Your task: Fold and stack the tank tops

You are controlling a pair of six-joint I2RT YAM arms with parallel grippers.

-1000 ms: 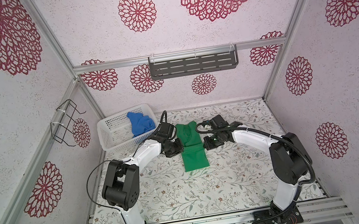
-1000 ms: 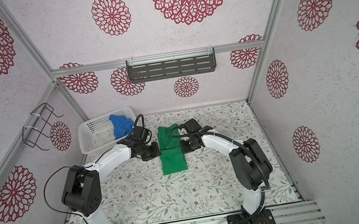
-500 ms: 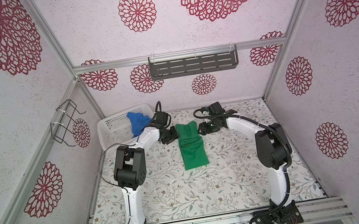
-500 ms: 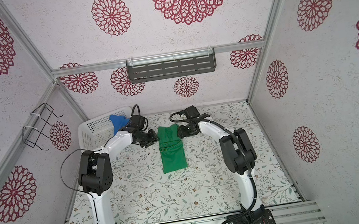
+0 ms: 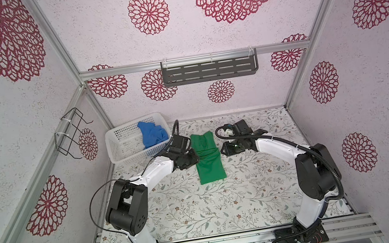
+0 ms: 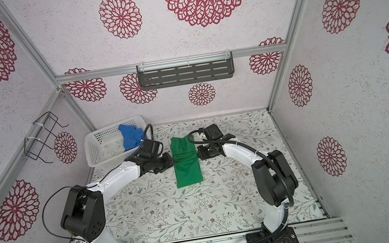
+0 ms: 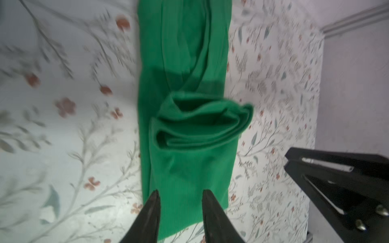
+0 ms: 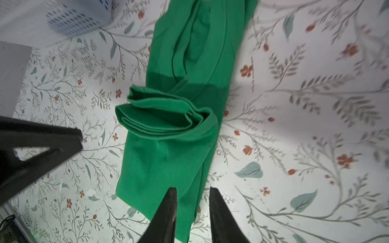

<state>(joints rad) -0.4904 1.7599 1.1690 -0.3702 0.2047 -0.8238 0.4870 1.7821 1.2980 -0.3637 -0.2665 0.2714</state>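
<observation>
Noted left claw [image 7: 180,192] and right claw [image 8: 193,189] released, empty. Pinch bunched fold of green tank top [image 5: 208,161] at both corners evenly; lay flat.

No readable text, labels, brands or numbers show in any view.

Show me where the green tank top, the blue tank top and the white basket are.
green tank top [image 5: 210,169]: in a top view, on its flat lower half.
blue tank top [image 5: 151,136]: in a top view, on the middle of the bunched cloth.
white basket [image 5: 130,155]: in a top view, on its near side wall.
</observation>
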